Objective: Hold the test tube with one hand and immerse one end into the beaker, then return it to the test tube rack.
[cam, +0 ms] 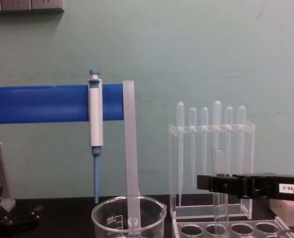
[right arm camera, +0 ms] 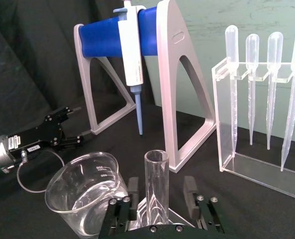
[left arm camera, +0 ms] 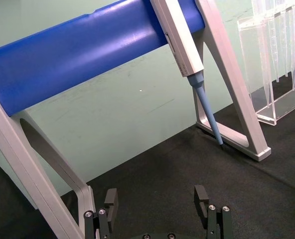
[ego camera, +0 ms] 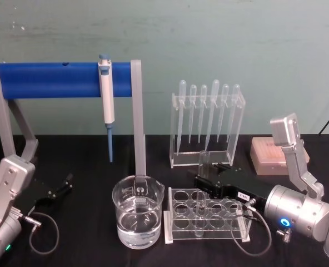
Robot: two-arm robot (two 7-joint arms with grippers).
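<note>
**A:** Right gripper status?

**B:** Black, two blocky fingers, spread a bit wider than the test tube. It straddles the tube. The right wrist view shows a gap on each side, so nothing is clamped.

**A:** Where's the tube?

**B:** Upright in the clear acrylic test tube rack, round bottom down by the base. It's a smooth clear glass cylinder. The open rim sticks up above the fingers, which sit above the rack's holed top plate.

**A:** Beaker?

**B:** The beaker is just left of the rack on the black cloth table. Wide clear glass, pour spout, white graduations, clear liquid in the lower part. The tube is apart from it.

**A:** Left side?

**B:** The left gripper is low over the cloth at far left, near the grey leg of the blue-barred pipette stand. Fingers wide apart, empty.
</note>
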